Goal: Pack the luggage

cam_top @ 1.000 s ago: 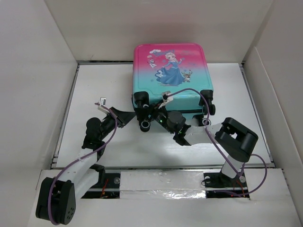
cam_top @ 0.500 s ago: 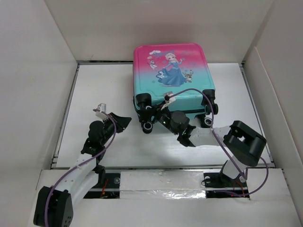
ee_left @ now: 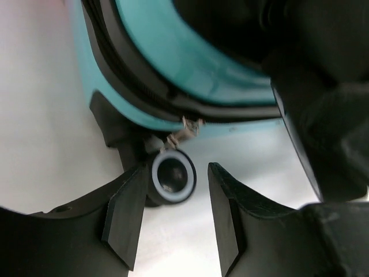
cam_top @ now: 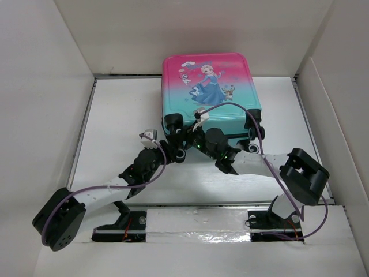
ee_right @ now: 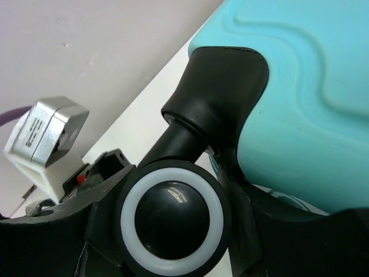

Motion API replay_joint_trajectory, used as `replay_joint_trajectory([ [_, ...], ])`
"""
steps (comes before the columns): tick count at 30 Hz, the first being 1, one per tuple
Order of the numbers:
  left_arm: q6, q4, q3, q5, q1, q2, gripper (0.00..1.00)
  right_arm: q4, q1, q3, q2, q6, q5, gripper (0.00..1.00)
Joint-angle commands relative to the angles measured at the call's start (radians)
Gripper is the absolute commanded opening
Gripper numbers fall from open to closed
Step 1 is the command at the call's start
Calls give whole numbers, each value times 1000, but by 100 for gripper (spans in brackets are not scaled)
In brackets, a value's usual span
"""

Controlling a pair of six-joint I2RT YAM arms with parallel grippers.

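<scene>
Luggage (cam_top: 210, 86) lies flat and shut, print up, at the far middle of the table (cam_top: 115, 115). Right gripper (cam_top: 193, 140) looks clamped on a caster wheel (ee_right: 173, 222), probably steadying the case. Left gripper (ee_left: 176, 190) is spread, straddling a second wheel (ee_left: 172, 176) just below the zipper pull (ee_left: 183, 128). Step, likely: getting at the zip. Next — left fingers clear that wheel and pinch the small pull squarely.

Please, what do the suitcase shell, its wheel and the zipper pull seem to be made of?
The luggage shell: hard glossy plastic, probably; moulded ridges, smooth sheen. The wheel: shiny black hub, white ring, likely plastic or rubber. The zipper pull: looks like metal; silvery glint, though blurred.
</scene>
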Motion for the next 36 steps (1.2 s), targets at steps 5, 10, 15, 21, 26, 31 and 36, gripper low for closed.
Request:
replay_joint_trajectory([
  [5, 87, 214, 73, -129, -9, 120, 41, 26, 2, 119, -76, -33, -131, 0],
  [10, 98, 333, 71, -115, -9, 196, 39, 6, 11, 147, -70, -31, -174, 0],
  [15, 92, 424, 68, -120, -19, 241, 33, -11, 20, 170, -49, -39, -206, 0],
  [21, 127, 452, 105, -198, -102, 276, 34, 6, 40, 176, -24, -31, -223, 0],
  [26, 119, 430, 125, -251, -131, 312, 41, 7, 49, 176, -27, -40, -237, 0],
  [31, 136, 436, 128, -354, -154, 330, 44, 9, 69, 170, -38, -45, -245, 0],
  [36, 164, 473, 159, -422, -154, 350, 28, 4, 80, 156, -53, -54, -237, 0],
])
